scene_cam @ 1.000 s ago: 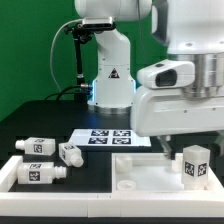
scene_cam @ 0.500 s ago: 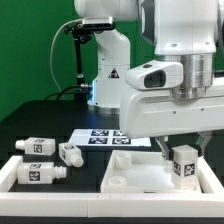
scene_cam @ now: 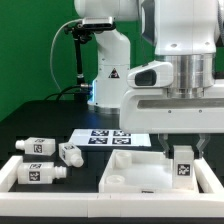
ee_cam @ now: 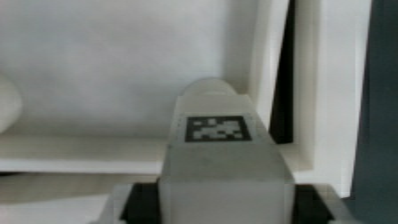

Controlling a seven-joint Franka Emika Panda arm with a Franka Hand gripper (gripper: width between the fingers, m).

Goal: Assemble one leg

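Note:
My gripper [scene_cam: 186, 148] is shut on a white leg [scene_cam: 185, 166] with a black marker tag and holds it upright over the white tabletop part [scene_cam: 140, 172] at the exterior view's right. In the wrist view the leg [ee_cam: 217, 140] rises between my dark fingers [ee_cam: 139, 202], pointing at the white part [ee_cam: 107, 80] below. Three more white legs lie at the exterior view's left: one [scene_cam: 37, 146] at the back, one [scene_cam: 72, 154] beside it, one [scene_cam: 38, 173] in front.
The marker board [scene_cam: 112, 137] lies flat behind the tabletop part. A white rail [scene_cam: 20, 180] frames the loose legs at the front left. The robot base [scene_cam: 108, 80] stands at the back on the black table.
The arm has moved toward the exterior view's left with the leg, which is still over the tabletop part near its right edge.

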